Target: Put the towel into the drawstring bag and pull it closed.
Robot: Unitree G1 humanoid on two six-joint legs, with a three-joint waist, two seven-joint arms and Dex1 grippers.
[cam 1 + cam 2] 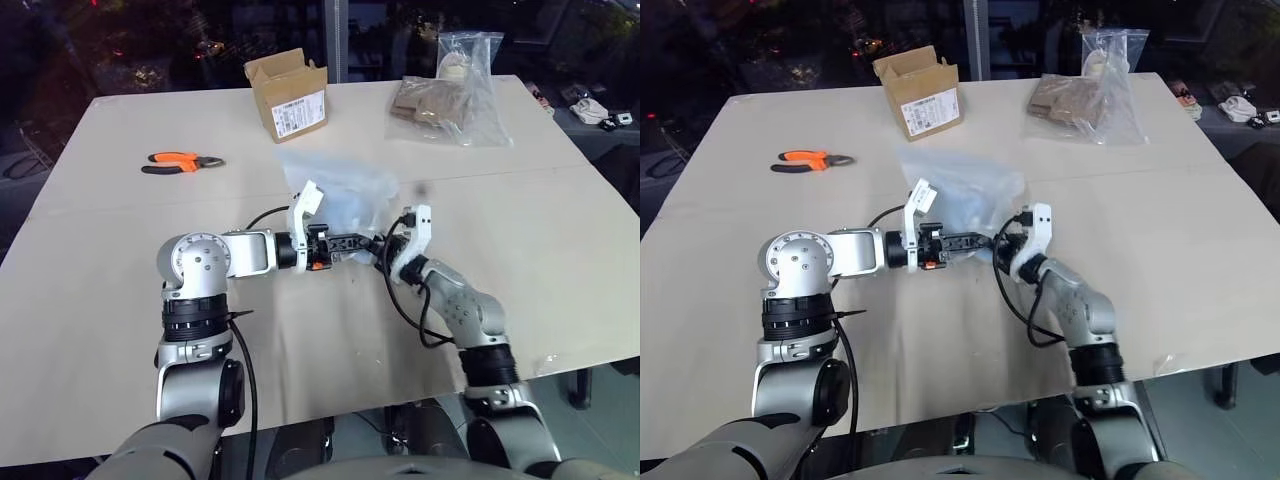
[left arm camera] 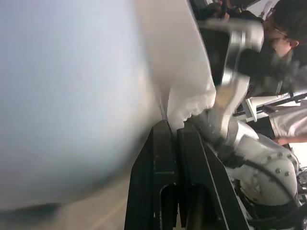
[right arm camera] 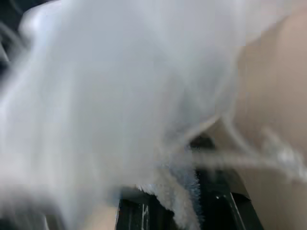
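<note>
Arms are silver-grey metal with round screw-dotted joint housings and black ribbed collars. White brackets near each wrist; black cables loop alongside. Gripper fingers [image 2: 165,182] are flat black bars.

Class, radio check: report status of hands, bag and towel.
Left hand shut on drawstring bag edge. Right hand at bag mouth, grip unclear. Towel at right fingers. Nothing blocking.

We've got both arms bent inward, claws meeting nose to nose. Left claw [image 1: 368,245] points level toward the right one, fingers [image 2: 165,163] pressed flat together, white cloth edge pinched at the tips. Right claw [image 1: 385,255] angled back toward left; its finger state unclear.
</note>
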